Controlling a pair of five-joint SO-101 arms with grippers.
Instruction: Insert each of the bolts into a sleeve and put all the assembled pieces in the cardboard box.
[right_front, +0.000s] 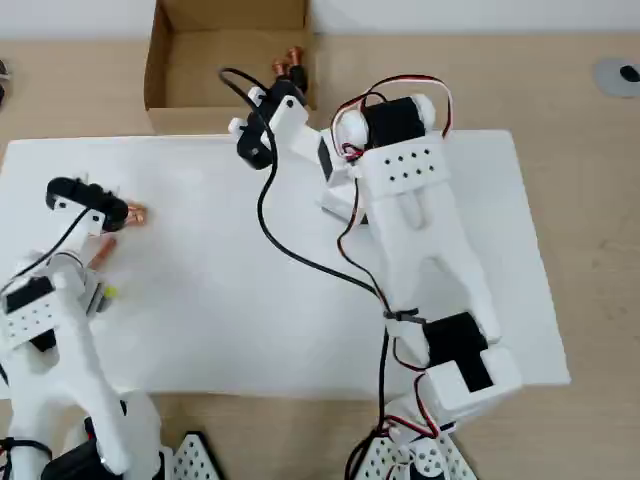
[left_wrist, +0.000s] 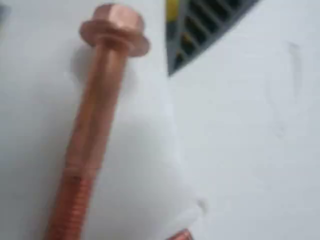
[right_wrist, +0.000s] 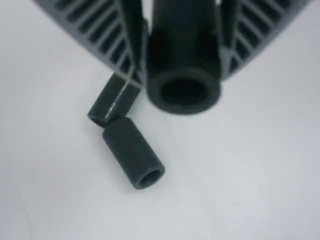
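From above, we saw two white robot arms over a white sheet on a wooden table. The cardboard box sat open at the far edge, touching the sheet.

The right gripper was over the sheet, some way in from its far edge and clear of the box. Its ribbed jaws were closed on a black sleeve, whose hollow end faced the wrist camera. Two loose sleeves lay on the sheet beneath, touching end to end at an angle.

The left gripper was at the sheet's left edge. A copper bolt with a flanged hex head lay along it, but the jaws were not gripping it. A second bolt lay just beside it on the sheet.

Two copper pieces showed by the box's right wall.
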